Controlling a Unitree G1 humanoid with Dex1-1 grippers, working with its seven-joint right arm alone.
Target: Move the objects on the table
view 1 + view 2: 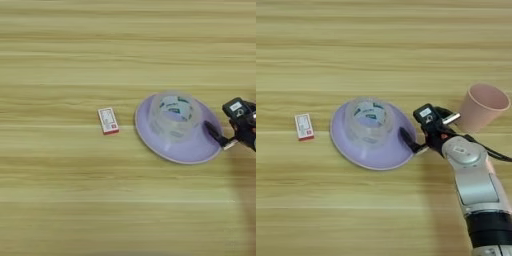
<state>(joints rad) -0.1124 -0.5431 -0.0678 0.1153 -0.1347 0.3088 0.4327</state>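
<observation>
My gripper (415, 135) is at the lavender plate (356, 150), mid-frame; my jaws are open, not pinching its right rim.
Risk: a jerk slides the tape roll (369, 120) off; red-and-white box (304, 126) left, pink cup (482, 106) upper right.

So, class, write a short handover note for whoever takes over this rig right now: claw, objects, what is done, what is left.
Right claw: at the lavender plate's right rim, one black finger lying on the rim; it is open, not gripping.
Tape roll: sitting on the plate.
Red-and-white box: flat on the table, left of the plate and apart from it.
Pink cup: upright, right of the claw.
Blue bar: not visible.
Done: cannot be judged, no goal is named.
Left: unclear; the box and cup are untouched.
</observation>
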